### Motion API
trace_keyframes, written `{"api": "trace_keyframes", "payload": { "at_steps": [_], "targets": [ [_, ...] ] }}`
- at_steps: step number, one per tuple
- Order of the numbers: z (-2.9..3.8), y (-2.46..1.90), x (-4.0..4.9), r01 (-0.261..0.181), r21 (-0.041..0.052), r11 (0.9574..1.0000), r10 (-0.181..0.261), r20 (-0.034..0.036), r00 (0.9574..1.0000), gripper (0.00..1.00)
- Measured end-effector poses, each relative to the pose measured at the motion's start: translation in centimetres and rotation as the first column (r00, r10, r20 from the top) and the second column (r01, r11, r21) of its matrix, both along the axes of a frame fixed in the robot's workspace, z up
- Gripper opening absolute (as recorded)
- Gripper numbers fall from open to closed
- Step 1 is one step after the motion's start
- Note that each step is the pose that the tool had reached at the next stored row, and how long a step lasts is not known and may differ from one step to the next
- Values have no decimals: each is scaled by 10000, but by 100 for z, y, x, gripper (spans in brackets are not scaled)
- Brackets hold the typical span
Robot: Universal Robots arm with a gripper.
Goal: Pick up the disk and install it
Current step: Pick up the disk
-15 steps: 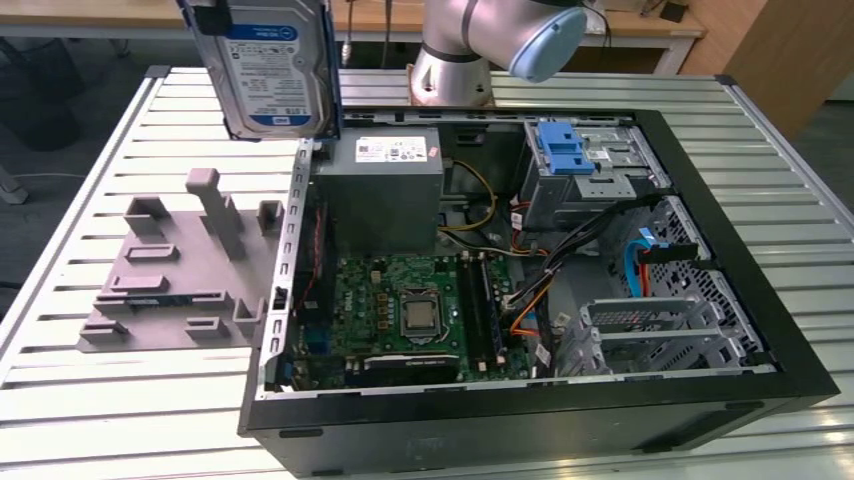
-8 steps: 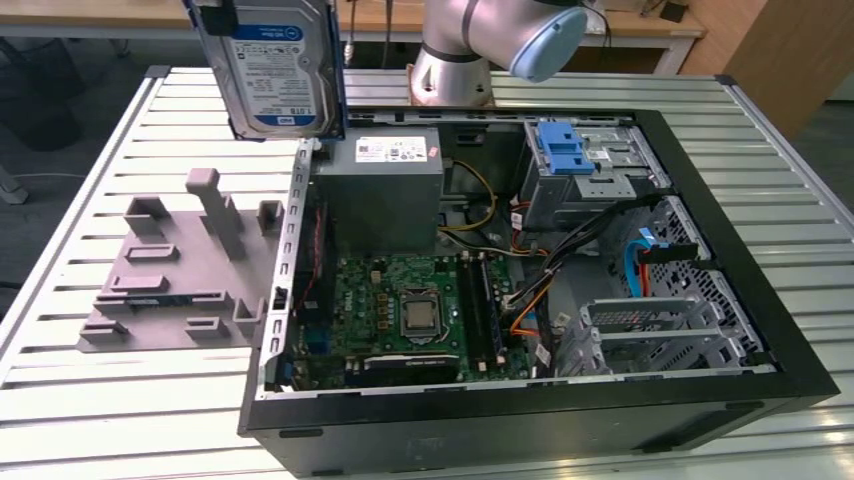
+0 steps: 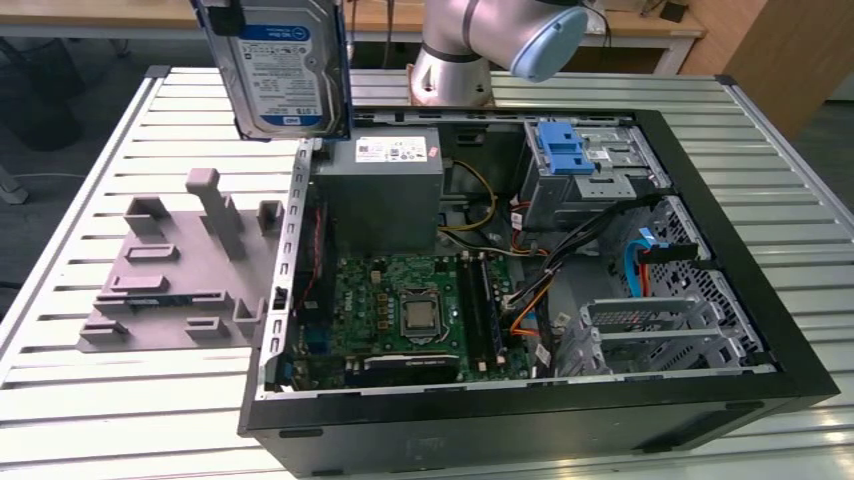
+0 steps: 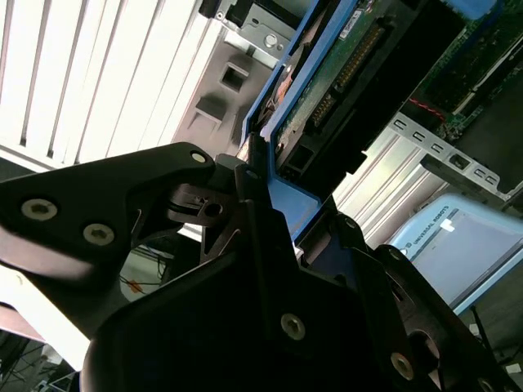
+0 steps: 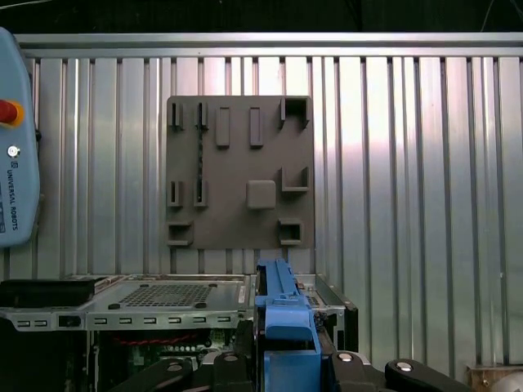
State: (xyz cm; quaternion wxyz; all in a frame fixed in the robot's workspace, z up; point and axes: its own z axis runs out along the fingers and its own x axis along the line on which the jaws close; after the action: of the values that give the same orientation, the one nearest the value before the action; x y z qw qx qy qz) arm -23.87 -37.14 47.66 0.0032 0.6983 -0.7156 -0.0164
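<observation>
On the exterior view's left, a grey fixture plate (image 3: 174, 270) lies flat on the slatted surface (image 3: 107, 420). Beside it, the claw (image 4: 288, 196) is clamped on the blue rail frame (image 5: 286, 314) of the disk (image 3: 284, 65), holding it upright, label outward, high over the side wall (image 3: 296, 250) of the open computer case (image 3: 534, 430). We judge the carry goes best kept high and square, clear of that wall's edge and the power supply (image 3: 384, 190). Further right sits the blue-latched drive bay (image 3: 577, 150), with cables (image 3: 587, 240) crowding below. The open room lies above the case.
</observation>
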Motion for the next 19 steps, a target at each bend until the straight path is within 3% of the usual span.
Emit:
{"api": "trace_keyframes", "payload": {
  "at_steps": [11, 19],
  "targets": [
    [-1, -1, 75, 0, 0, 10000, 0, -1, 10000, 36],
    [-7, -14, 343, -1, 0, 10000, 1, 0, 10000, 36]
  ]
}}
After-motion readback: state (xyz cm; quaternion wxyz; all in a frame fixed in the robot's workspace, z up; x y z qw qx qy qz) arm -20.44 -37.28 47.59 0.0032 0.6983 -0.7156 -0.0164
